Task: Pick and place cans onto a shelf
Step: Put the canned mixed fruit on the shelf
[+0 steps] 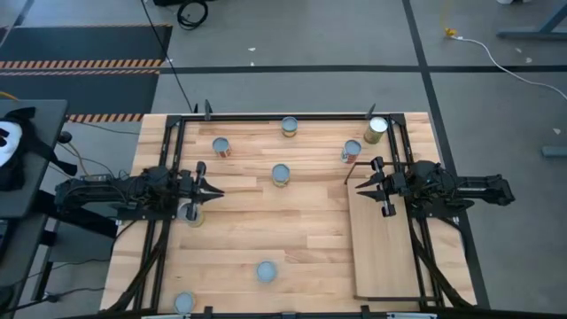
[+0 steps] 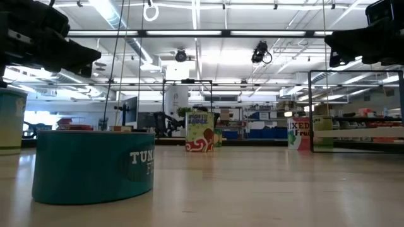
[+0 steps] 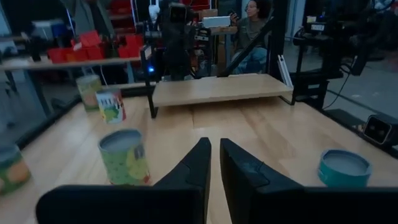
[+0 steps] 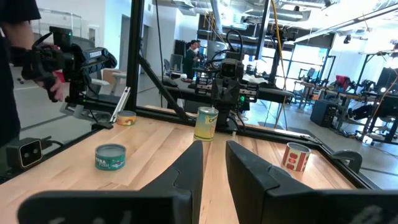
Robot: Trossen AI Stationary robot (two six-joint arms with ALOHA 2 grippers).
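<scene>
The left tool (image 1: 215,192), tips together, sits beside a round tin can (image 1: 190,213). The right tool (image 1: 361,186), tips nearly together and empty, hangs over the flat wooden shelf (image 1: 383,257).

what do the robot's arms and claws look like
Two matte black jointed arms. The left claw and right claw each taper to two dark, wedge-shaped pointed fingers. Short black crossbars sit behind each claw, and black cables trail from the arm bases. No markings show.
</scene>
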